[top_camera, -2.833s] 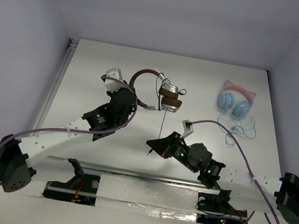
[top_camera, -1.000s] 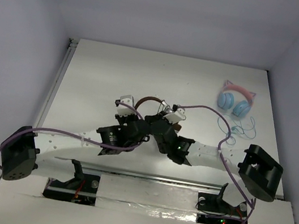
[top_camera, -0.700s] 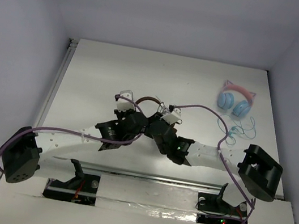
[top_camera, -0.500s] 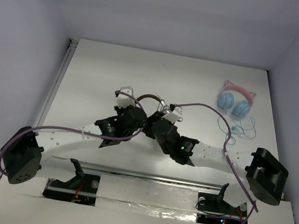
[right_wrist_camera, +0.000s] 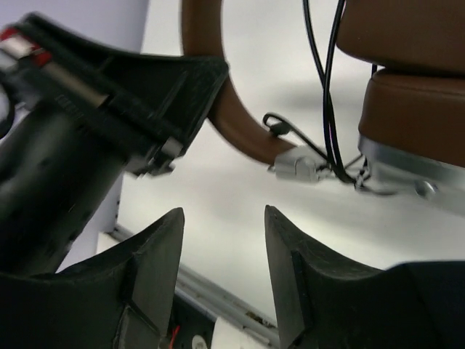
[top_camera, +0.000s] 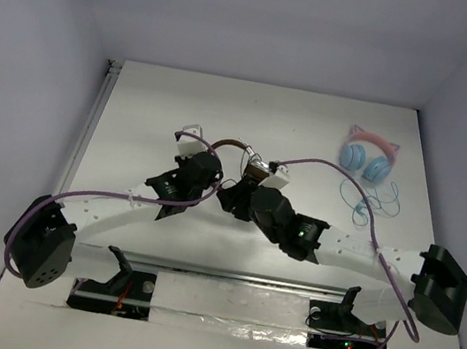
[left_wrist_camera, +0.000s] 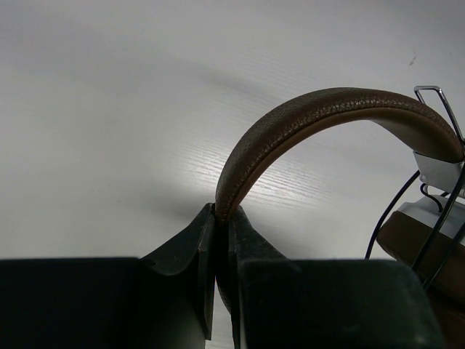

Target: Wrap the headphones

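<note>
The headphones [top_camera: 252,161] hang above the middle of the table, brown headband [left_wrist_camera: 320,109] arched up and brown ear pads [right_wrist_camera: 414,109] stacked at the right. My left gripper [left_wrist_camera: 221,218] is shut on the headband's left end. A thin black cable [right_wrist_camera: 327,87] runs down past the silver ear cup [right_wrist_camera: 407,171] and loops around the yoke. My right gripper [right_wrist_camera: 221,214] stands open just below the headband and ear cups, with only bare table between its fingers. In the top view it [top_camera: 234,197] sits close beside the left gripper [top_camera: 195,164].
Pink-and-blue cat-ear headphones [top_camera: 368,154] lie at the back right with their light blue cable [top_camera: 377,203] coiled in front. A metal rail [top_camera: 226,274] runs along the near edge. The purple arm cables [top_camera: 333,169] loop over the table.
My right gripper has opened near the ear cups and its arm has stretched out lower to the right. The left gripper has carried the headband down.
</note>
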### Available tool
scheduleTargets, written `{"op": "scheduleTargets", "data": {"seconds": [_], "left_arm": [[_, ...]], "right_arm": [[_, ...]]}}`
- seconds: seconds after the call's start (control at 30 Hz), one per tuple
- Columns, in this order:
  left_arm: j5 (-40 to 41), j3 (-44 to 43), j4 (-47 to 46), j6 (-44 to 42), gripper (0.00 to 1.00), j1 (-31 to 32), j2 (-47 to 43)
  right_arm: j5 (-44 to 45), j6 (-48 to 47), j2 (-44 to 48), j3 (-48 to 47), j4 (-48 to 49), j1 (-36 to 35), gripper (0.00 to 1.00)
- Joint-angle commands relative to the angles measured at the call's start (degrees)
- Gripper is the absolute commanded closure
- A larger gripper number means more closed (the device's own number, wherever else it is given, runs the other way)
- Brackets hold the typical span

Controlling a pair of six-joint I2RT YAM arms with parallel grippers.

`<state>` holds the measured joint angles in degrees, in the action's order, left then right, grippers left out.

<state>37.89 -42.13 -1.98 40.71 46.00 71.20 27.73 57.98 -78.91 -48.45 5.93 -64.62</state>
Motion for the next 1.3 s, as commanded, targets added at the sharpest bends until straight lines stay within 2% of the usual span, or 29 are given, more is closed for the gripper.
{"op": "scheduleTargets", "data": {"seconds": [0.0, 0.1, 0.27, 0.4, 0.67, 0.83, 1.07, 1.13, 1.2, 1.27], "left_arm": [[-2.3, -3.0, -5.5, -0.8, 1.00, -2.1, -0.4], [-2.9, -3.5, -5.8, -1.4, 1.00, -2.1, 0.5], [-5.7, -5.3, -7.0, -2.3, 1.00, -3.3, 4.2], [-9.2, -7.3, -8.1, -2.8, 1.00, -4.5, 8.7], [-15.9, -16.9, -9.1, -4.6, 1.00, -8.7, 22.2], [-17.8, -25.2, -7.4, -5.6, 1.00, -8.7, 30.5], [-19.1, -29.4, -6.6, -4.4, 1.00, -8.7, 38.1], [-19.5, -28.8, -7.0, -4.1, 1.00, -8.7, 38.5], [-19.8, -28.5, -7.0, -4.1, 1.00, -8.7, 38.8], [-19.9, -27.1, -8.3, -4.5, 0.85, -8.7, 37.7]], "right_arm": [[-3.1, -2.6, 5.9, 0.8, -0.5, -1.0, 0.45], [-2.9, -5.1, 11.7, 1.2, -3.0, -1.0, 0.36], [-1.6, -9.0, 23.7, 2.7, -9.7, -1.0, 0.39], [0.8, -11.1, 33.9, 4.8, -14.2, -1.0, 1.00], [4.1, -12.6, 45.3, 7.5, -23.0, -1.0, 1.00], [4.8, -11.7, 47.4, 9.3, -24.1, -1.0, 1.00], [5.5, -11.6, 48.2, 10.1, -25.0, -1.0, 0.99], [6.0, -11.7, 48.3, 9.7, -25.5, -1.0, 0.93], [6.5, -12.1, 48.8, 9.3, -25.9, -1.0, 0.81], [6.7, -12.5, 49.2, 8.4, -26.2, -1.0, 0.69]]}}
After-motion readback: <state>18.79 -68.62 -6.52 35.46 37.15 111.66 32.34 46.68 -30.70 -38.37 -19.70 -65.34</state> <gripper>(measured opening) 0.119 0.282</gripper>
